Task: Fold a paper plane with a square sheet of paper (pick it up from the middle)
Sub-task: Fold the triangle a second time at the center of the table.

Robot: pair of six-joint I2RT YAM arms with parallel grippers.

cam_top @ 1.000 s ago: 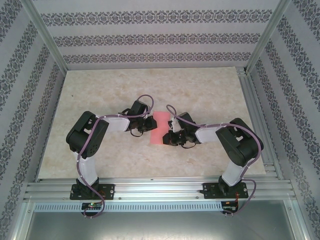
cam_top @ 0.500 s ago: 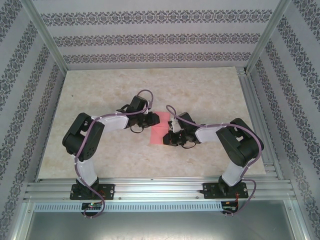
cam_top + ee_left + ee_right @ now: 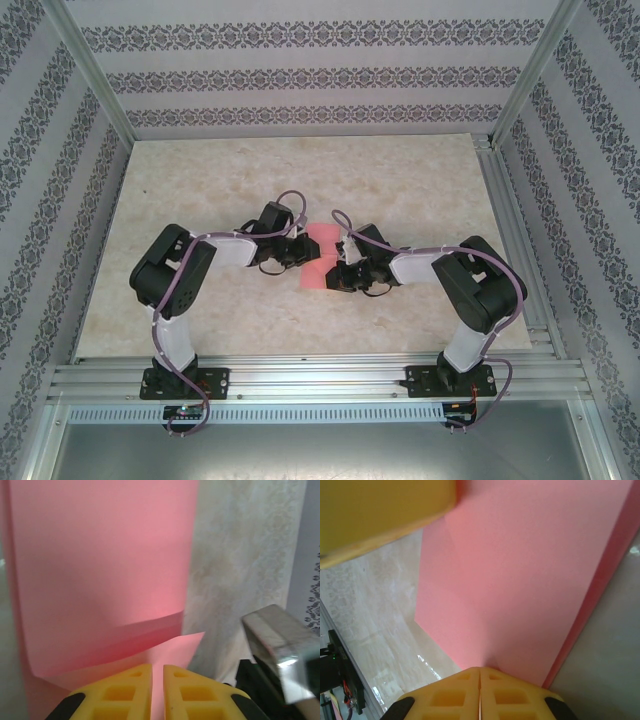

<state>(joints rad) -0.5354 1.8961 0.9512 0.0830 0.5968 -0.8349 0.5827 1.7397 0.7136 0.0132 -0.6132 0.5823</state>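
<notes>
The square sheet of paper (image 3: 322, 243) is pink, folded over on itself, and lying on the table between my two grippers. My left gripper (image 3: 303, 251) holds its left side. In the left wrist view the yellow fingertips (image 3: 135, 676) stand a narrow slit apart, with a folded pink flap (image 3: 170, 645) running into the slit of the left gripper (image 3: 157, 667). My right gripper (image 3: 338, 268) holds the right edge. In the right wrist view the right gripper (image 3: 480, 669) is shut, and the paper (image 3: 520, 570) puckers where it enters. No paper plane shape shows.
The beige marbled table (image 3: 420, 190) is bare around the arms. Patterned walls and metal frame rails (image 3: 510, 200) close it in on three sides. A yellow finger of the left gripper (image 3: 380, 515) looms in the right wrist view's top left corner.
My left gripper pushed right over the paper's upper part half a second ago, then drew back left. The sheet now looks pinched in at its middle. The right arm has stayed put.
</notes>
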